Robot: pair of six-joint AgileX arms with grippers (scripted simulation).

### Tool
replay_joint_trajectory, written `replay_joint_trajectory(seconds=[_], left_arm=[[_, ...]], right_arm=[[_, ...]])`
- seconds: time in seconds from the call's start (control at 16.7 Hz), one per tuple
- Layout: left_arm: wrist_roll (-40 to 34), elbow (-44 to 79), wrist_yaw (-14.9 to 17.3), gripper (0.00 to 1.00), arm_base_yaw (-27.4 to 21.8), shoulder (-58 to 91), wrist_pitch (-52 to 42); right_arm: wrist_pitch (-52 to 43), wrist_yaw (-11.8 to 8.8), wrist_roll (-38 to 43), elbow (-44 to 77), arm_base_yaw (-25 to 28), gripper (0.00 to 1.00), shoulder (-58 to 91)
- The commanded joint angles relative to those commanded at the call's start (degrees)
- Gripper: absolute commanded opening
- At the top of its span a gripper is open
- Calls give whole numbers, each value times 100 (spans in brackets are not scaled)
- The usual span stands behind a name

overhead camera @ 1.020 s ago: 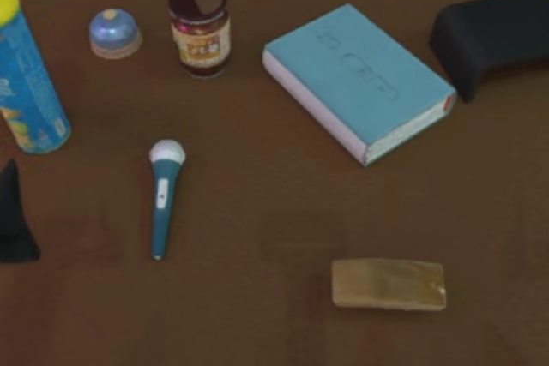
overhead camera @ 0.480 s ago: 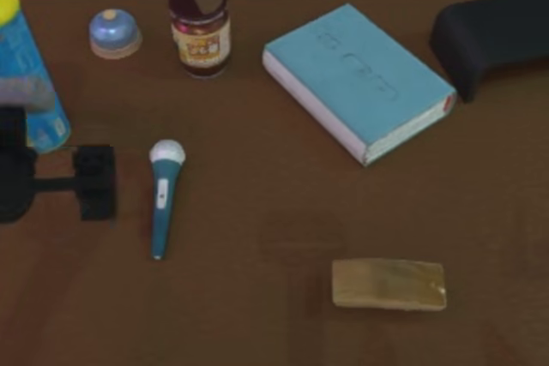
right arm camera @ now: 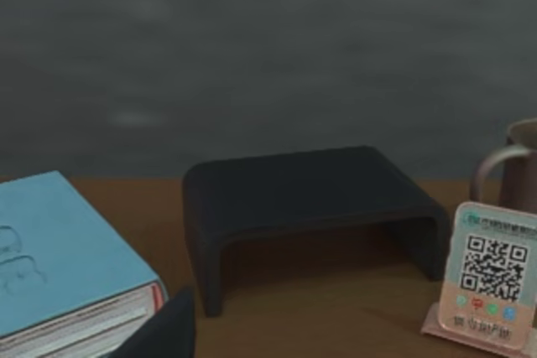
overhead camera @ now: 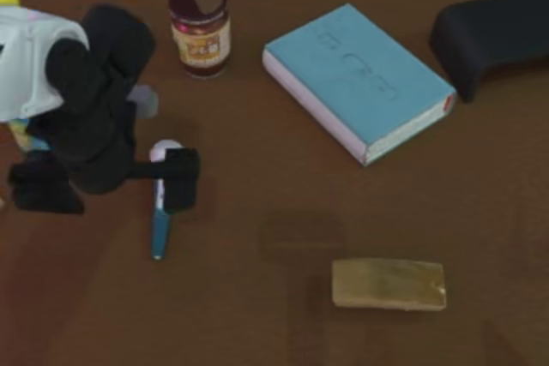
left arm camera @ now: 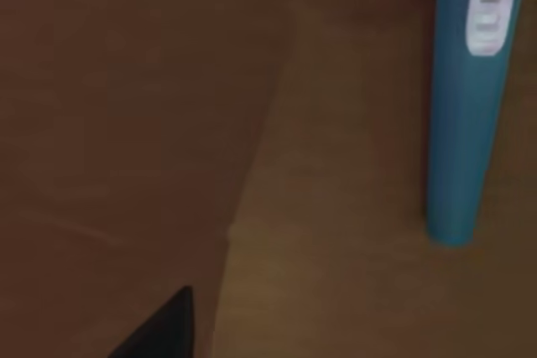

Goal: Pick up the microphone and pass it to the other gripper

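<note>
The left arm reaches in over the brown bench [overhead camera: 283, 315] from its left side, its black pincer [overhead camera: 110, 179] spread wide above the slim teal microphone with a rounded white head [overhead camera: 159, 220], which lies flat on the bench. One black finger [overhead camera: 181, 179] covers the upper handle. The left wrist view alone shows the handle's small white button [left arm camera: 487, 23]. Only the right wrist view shows a QR-code stand [right arm camera: 489, 278]; whether the right pincer is spread cannot be told. A red-lidded jar [overhead camera: 199, 30] stands near a light-blue book [overhead camera: 356, 79].
</note>
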Motion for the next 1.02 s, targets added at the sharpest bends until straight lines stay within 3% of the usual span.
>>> replay_joint_trajectory(seconds=[0.66, 1.02], left_arm=[[-139, 474, -6, 100, -134, 601, -160], [-89, -56, 1, 100, -106, 1431, 1256]], right_arm=[[0, 0, 0, 0, 0, 100, 0], [0, 0, 0, 0, 0, 100, 0]])
